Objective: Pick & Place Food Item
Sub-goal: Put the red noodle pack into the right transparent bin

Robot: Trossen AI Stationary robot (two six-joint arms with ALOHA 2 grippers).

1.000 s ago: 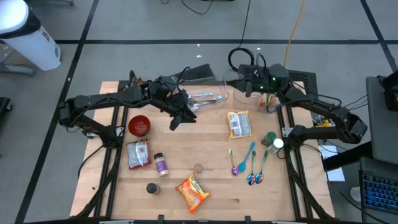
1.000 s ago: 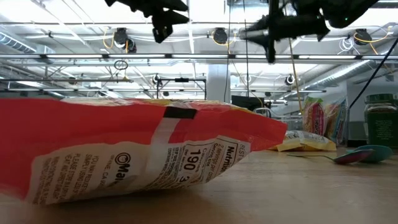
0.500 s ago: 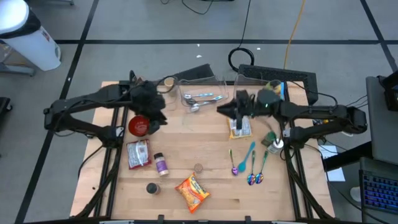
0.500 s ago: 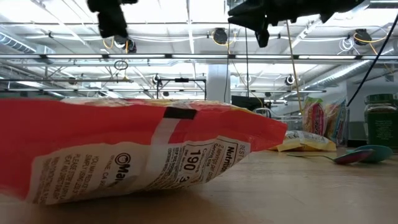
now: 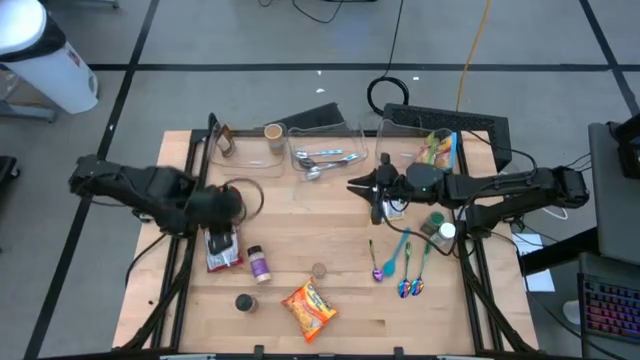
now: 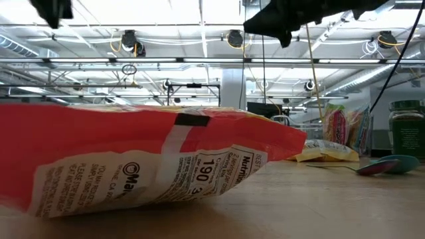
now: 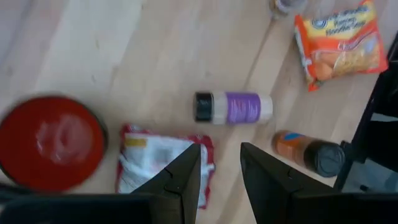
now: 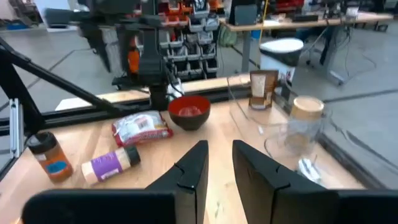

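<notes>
Noodle packet (image 5: 308,307), orange, lies flat near the front edge of the bench (image 5: 330,240); none of the food is in my grip. A red-and-white snack bag (image 5: 221,250) lies on the left side, with a purple-labelled spice jar (image 5: 259,264) on its side just beside it and an orange bottle (image 5: 243,302) nearer the front, standing upright.

My left gripper (image 5: 228,205) hangs above the back end of the snack bag. Its wrist camera looks straight down on the bag (image 7: 158,155) and on a red bowl (image 7: 53,140) beside it. Its fingers (image 7: 186,180) stand a narrow gap apart and hold nothing.

My right gripper (image 5: 355,184) is raised over the middle of the bench, pointing level toward the left side. A yellow food packet (image 5: 393,208) lies partly under that arm. Its fingers (image 8: 193,168) are also parted only narrowly, with nothing between them.

Coloured spoons (image 5: 400,265) lie to the right, well apart from the noodle packet.
</notes>
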